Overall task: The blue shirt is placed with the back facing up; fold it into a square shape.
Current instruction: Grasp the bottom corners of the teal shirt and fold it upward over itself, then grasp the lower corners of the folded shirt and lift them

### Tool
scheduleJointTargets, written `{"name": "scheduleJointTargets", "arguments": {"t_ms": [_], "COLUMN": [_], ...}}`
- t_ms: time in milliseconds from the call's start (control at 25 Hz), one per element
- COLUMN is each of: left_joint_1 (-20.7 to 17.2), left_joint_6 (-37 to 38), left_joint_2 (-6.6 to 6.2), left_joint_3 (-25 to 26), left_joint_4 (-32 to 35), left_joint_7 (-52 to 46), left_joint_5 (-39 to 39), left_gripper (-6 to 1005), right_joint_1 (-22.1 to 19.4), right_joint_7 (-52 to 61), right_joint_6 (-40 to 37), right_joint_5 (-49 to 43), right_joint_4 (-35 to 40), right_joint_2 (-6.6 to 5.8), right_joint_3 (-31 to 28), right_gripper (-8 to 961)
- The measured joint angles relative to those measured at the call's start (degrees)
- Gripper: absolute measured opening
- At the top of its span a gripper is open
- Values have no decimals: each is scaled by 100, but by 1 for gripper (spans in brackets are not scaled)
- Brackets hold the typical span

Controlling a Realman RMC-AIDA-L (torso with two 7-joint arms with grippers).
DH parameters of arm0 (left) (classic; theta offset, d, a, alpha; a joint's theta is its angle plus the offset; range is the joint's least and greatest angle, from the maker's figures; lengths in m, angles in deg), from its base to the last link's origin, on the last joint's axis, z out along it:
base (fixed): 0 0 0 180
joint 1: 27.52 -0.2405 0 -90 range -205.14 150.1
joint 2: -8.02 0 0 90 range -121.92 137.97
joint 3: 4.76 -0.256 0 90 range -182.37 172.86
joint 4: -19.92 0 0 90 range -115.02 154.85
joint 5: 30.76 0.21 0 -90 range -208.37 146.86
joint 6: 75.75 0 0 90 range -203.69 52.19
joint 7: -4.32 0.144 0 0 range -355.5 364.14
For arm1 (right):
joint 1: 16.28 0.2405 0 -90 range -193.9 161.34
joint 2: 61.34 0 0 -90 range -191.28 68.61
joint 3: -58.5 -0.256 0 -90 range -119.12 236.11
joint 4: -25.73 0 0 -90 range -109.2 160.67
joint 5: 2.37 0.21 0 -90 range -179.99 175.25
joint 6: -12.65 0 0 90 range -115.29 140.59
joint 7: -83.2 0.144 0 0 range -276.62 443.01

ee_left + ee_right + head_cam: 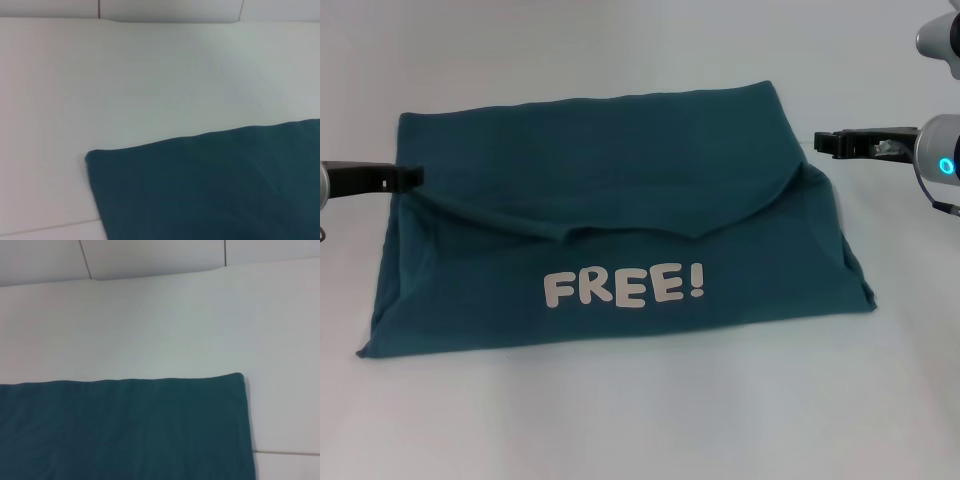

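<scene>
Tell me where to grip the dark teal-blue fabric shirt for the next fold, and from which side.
Probably the dark teal-blue fabric shirt at its two near corners, each arm from its own side: the edge below the white "FREE!" lettering lies flat and free, ready to lift.

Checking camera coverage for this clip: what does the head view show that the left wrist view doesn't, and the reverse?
Only the head view shows the whole blue shirt folded into a rough rectangle, its white "FREE!" lettering facing up, a curved flap folded over the far half, and both grippers: the left gripper at the shirt's left edge, the right gripper beside its far right corner. Unlike the head view, the left wrist view shows one plain shirt corner close up, plus a seam line across the white table. Both share the teal fabric lying on the white surface.
</scene>
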State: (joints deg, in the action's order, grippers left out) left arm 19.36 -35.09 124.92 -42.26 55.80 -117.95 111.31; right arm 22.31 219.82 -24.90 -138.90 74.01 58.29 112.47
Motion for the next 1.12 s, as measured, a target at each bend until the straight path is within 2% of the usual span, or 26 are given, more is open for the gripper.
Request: {"name": "scheduleJointTargets", "arguments": {"t_ms": [120,200,360,480,640,680,760,840,920,1120], "left_joint_1": [4,5,-60,-140,-342,-408,-570,-735,-933,-1149], "left_joint_6": [-114,-121,12,443,1396,1725,2454,3005,3407,3614], "left_joint_2": [11,26,20,-28,-102,-124,-178,-192,-178,-106], "left_joint_3": [-8,-10,4,55,165,218,298,303,273,156], "left_joint_4": [-55,-61,21,188,584,717,1040,1311,1584,1853], "left_joint_7": [119,157,162,155,87,66,-18,-110,-283,-1001], "left_joint_5": [26,30,9,-13,-48,-58,-71,-41,41,626], "left_gripper": [429,510,640,728,847,876,936,932,928,918], "right_joint_1": [0,-1,-28,-89,-231,-376,-450,-633,-793,-930], "right_joint_7": [-1,-2,-4,-4,31,63,73,80,74,43], "right_joint_6": [25,24,-29,-244,-1044,-1615,-1879,-2441,-2983,-4115], "right_joint_5": [4,2,3,9,-3,-42,-56,-76,-78,-294], "right_joint_4": [-2,-2,-2,78,484,866,1045,1487,1881,2453], "right_joint_2": [-7,-7,0,-8,-70,-87,-89,-94,-99,-137], "right_joint_3": [-1,2,8,-39,-158,-221,-263,-366,-428,-438], "right_gripper": [312,560,647,712,799,828,887,945,945,945]}}
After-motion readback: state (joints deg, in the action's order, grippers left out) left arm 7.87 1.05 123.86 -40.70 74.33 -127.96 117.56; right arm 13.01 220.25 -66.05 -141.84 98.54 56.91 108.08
